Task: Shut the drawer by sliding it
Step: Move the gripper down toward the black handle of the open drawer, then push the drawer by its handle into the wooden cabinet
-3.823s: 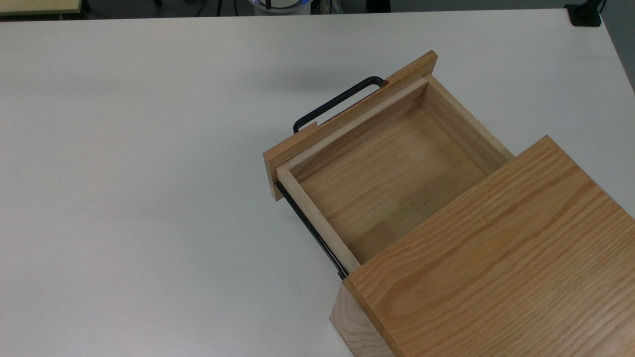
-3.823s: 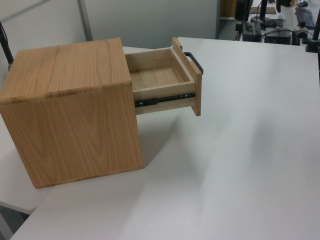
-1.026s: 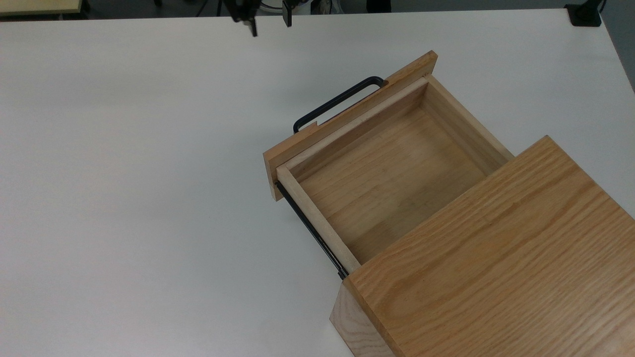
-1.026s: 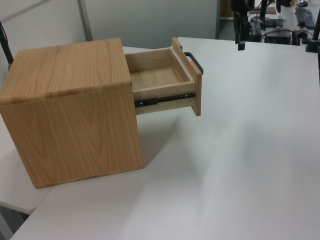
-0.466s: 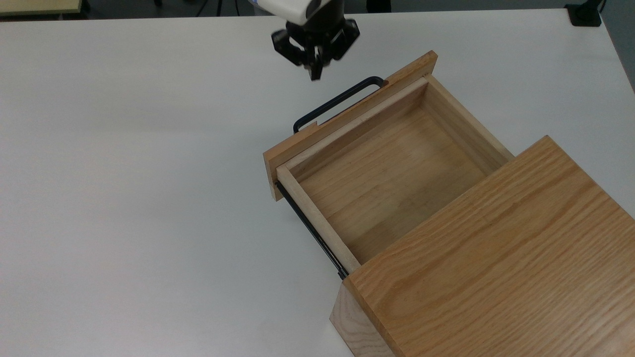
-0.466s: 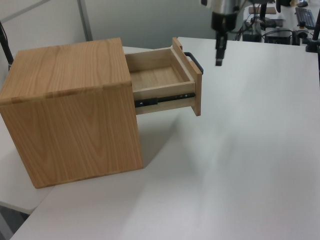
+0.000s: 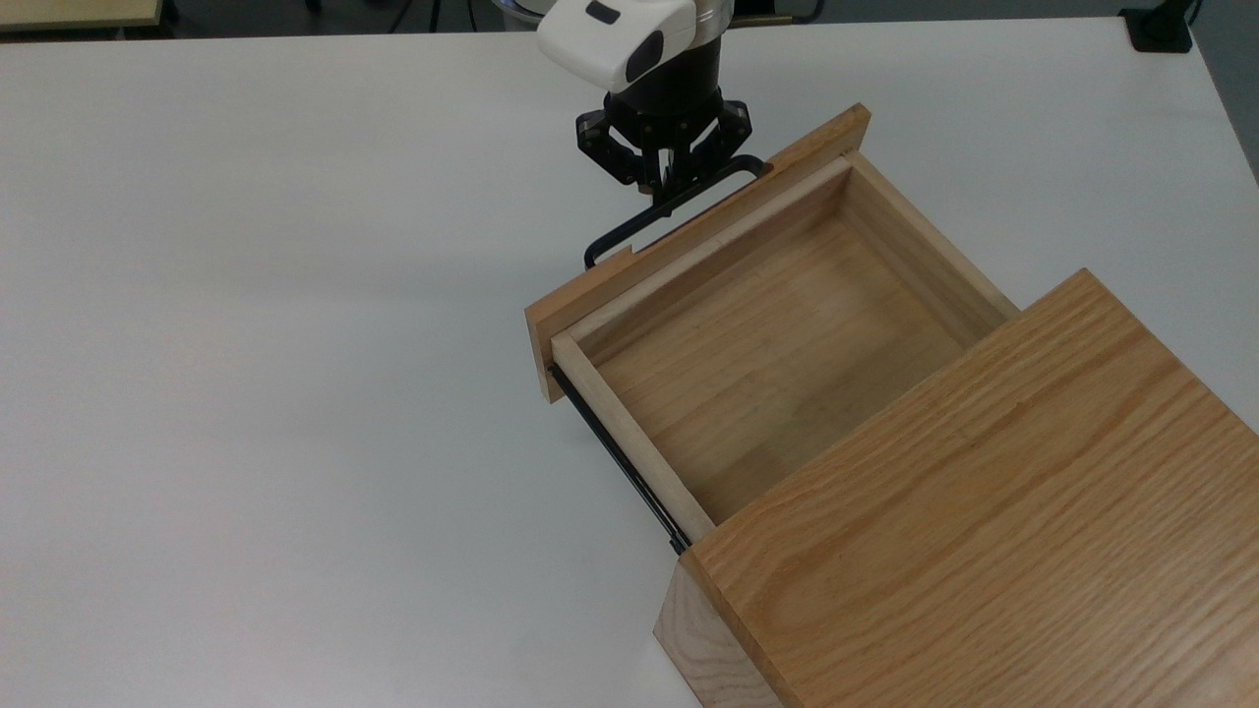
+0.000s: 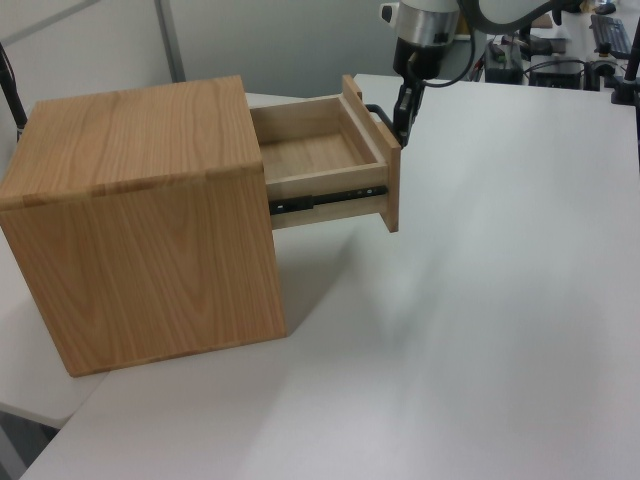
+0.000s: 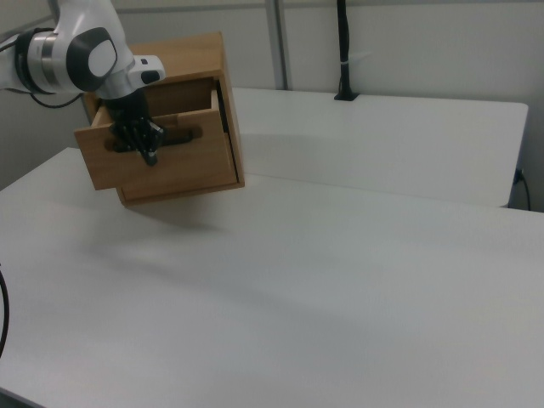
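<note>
White table (image 7: 246, 393); gripper (image 7: 667, 187) clenched at the drawer (image 7: 767, 344) (pulled out) handle (image 7: 629, 228).

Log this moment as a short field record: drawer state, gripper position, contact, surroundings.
drawer: pulled well out of the cabinet, empty inside
handle: black bar on the drawer's front panel
gripper: at the handle, near its middle
contact: fingertips look to be at the bar; a firm touch cannot be confirmed
table: white, bearing the cabinet
</note>
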Available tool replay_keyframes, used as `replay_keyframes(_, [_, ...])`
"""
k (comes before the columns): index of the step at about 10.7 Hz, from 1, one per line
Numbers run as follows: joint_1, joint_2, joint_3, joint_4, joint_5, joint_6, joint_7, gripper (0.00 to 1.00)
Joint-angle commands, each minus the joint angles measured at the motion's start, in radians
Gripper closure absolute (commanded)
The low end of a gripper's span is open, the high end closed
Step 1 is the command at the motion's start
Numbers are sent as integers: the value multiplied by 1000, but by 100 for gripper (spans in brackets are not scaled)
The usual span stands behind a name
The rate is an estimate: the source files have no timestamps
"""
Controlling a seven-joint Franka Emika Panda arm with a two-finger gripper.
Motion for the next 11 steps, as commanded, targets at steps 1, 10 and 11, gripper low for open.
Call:
replay_keyframes(1, [12,46,-7,20,9,118,196,100])
replay_keyframes(10, [66,191,-15,180,-8,343,672,100])
replay_keyframes(11, [75,201,-19,180,-8,378,721,100])
